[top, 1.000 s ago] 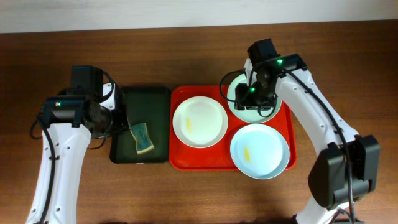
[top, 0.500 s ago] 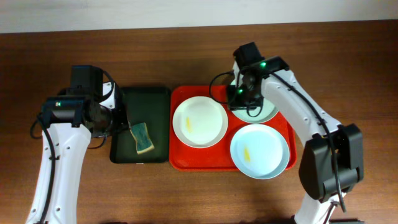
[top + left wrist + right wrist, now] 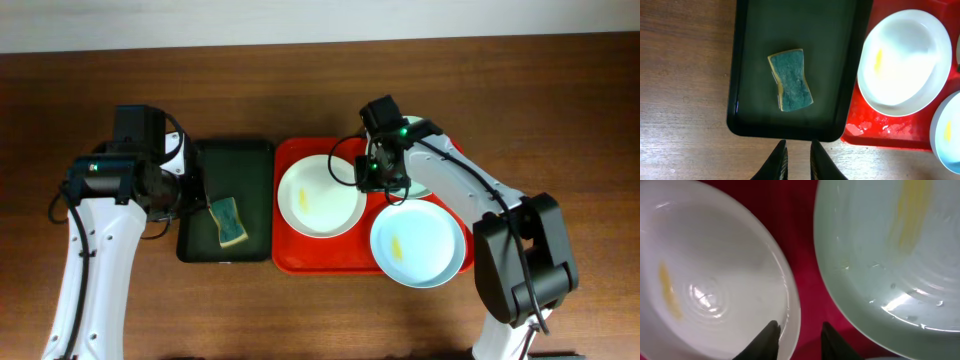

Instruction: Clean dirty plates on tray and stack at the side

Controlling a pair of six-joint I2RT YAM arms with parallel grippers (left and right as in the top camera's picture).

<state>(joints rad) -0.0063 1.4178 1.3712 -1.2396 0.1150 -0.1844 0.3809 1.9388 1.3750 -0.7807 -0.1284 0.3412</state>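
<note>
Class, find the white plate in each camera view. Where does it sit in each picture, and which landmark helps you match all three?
Overhead: the white plate lies near the centre, on the left half of the red tray.
Left wrist: white plate at the upper right, on the red tray.
Right wrist: white plate fills the left side, with a strip of red tray to its right.
Shared landmark: the red tray beneath the plate.
</note>
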